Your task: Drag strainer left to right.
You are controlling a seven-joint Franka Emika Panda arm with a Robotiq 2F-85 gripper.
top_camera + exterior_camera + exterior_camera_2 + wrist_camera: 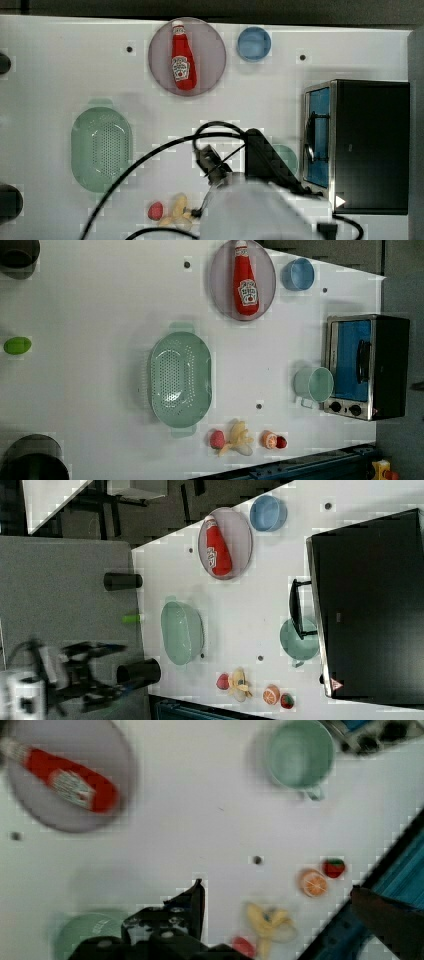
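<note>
Pale mint-green plastic mug (287,157): top view, mostly hidden behind the robot arm (260,160), beside the black toaster oven (370,145).
Pale mint-green oval plastic strainer (85,935): wrist view, blurred, partly covered by the black gripper (172,922).
Red ketchup bottle (67,780): wrist view, label unreadable.

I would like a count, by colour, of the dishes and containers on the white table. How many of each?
Mint green: 2, the strainer and the mug
Blue: 1, the bowl
Grey: 1, the plate under the ketchup bottle
Total: 4
</note>
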